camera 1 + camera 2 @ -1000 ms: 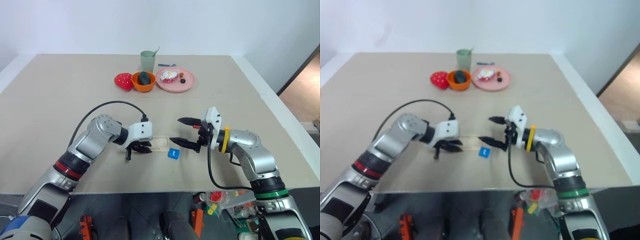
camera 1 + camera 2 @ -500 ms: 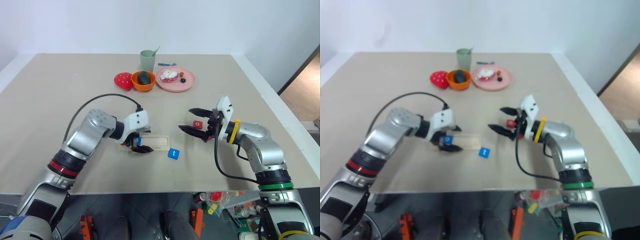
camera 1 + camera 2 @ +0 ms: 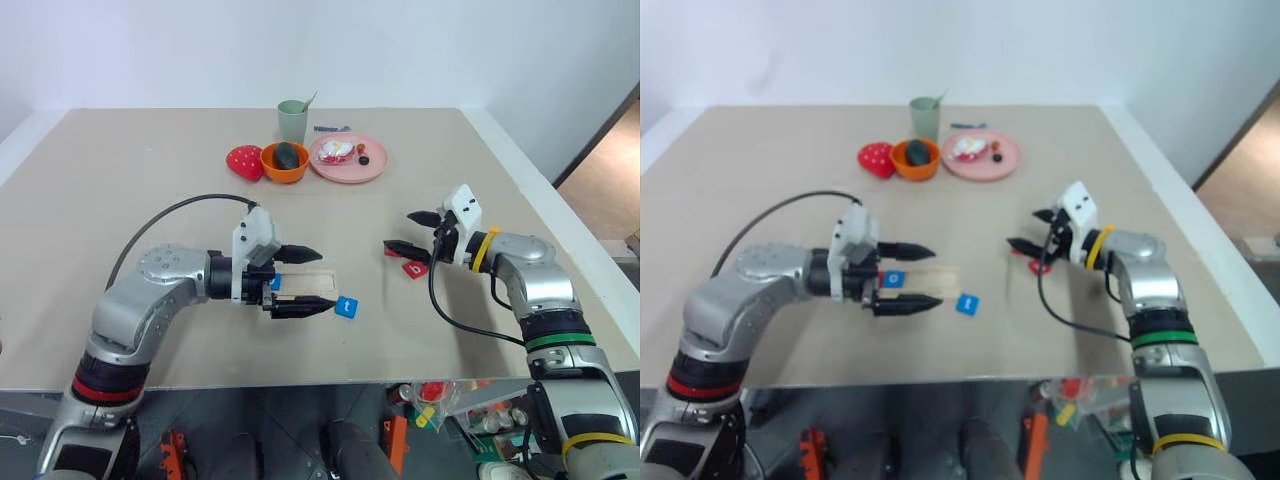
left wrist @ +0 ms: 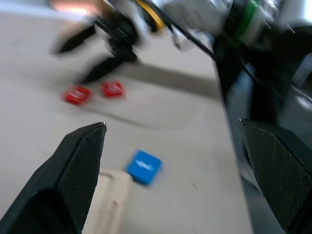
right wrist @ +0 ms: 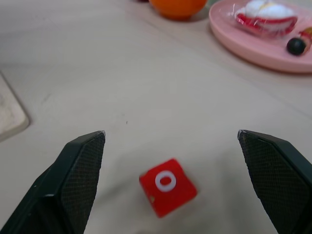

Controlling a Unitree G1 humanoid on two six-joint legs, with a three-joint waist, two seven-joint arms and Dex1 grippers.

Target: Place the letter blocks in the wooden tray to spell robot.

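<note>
Landmark: wooden tray (image 3: 308, 285), lying on the table (image 3: 120, 200).
Left gripper (image 3: 309, 281): wide open, empty, hovering over the tray, one finger on each long side.
Blue block in tray (image 3: 273, 283): at the tray's left end.
Blue "t" block (image 3: 347, 307): on the table just beside the tray's right end.
Right gripper (image 3: 409, 232): wide open, empty, well right of the tray.
Red "o" block (image 5: 168, 186): on the table below this gripper's fingers; a second red block (image 4: 112, 88) is next to it.

Three red letter blocks (image 4: 76, 94), two blue (image 3: 347, 307) (one wooden tray (image 3: 305, 284))
</note>
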